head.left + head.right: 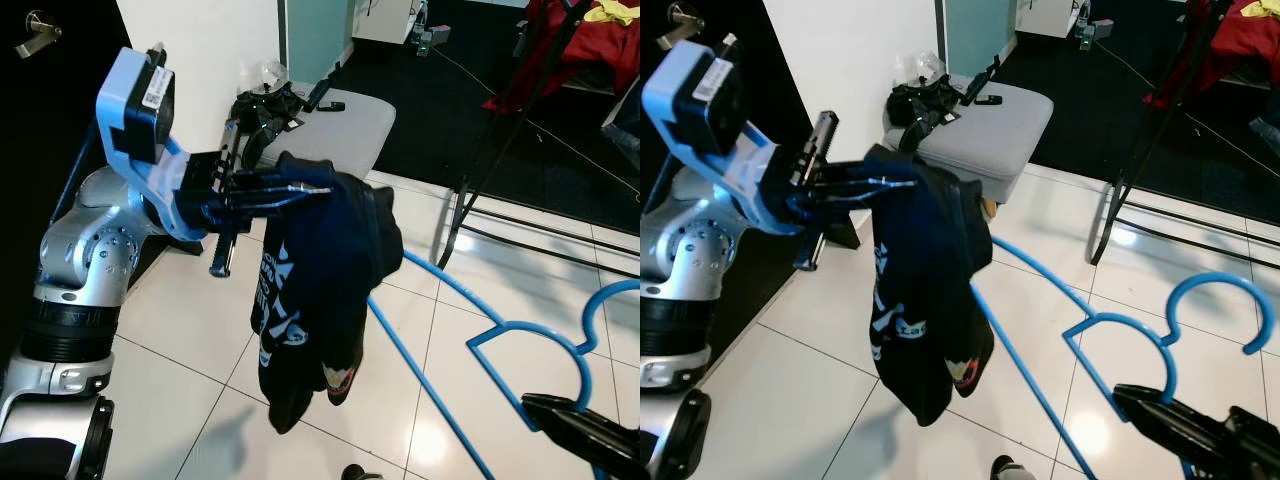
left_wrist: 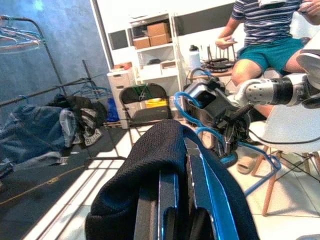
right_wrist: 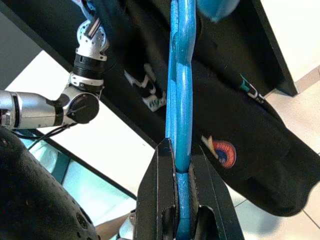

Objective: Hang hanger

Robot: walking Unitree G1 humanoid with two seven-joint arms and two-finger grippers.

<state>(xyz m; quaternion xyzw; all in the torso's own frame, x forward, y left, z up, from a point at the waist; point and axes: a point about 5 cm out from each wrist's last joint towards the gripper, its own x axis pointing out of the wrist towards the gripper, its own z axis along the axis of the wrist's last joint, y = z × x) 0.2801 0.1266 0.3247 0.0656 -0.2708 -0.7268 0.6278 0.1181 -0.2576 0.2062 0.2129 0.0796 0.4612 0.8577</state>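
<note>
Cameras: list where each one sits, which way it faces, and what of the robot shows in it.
Left eye, on the head, forward and down: left gripper holding a dark garment, blue hanger, tiled floor.
Right eye, beside it: same scene; right gripper on the hanger.
Left wrist, along its fingers: garment, clothes rack, seated person, right arm.
Right wrist, along its fingers: hanger clamped, garment, left arm.
All four share hanger and garment.

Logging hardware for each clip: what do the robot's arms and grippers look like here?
The left arm is silver metal with rounded joints and black bands. Its wrist carries a light-blue housing with a black block bearing a white label. The left gripper has long black fingers. The right gripper shows two flat black fingers, glossy black in the eye views.
</note>
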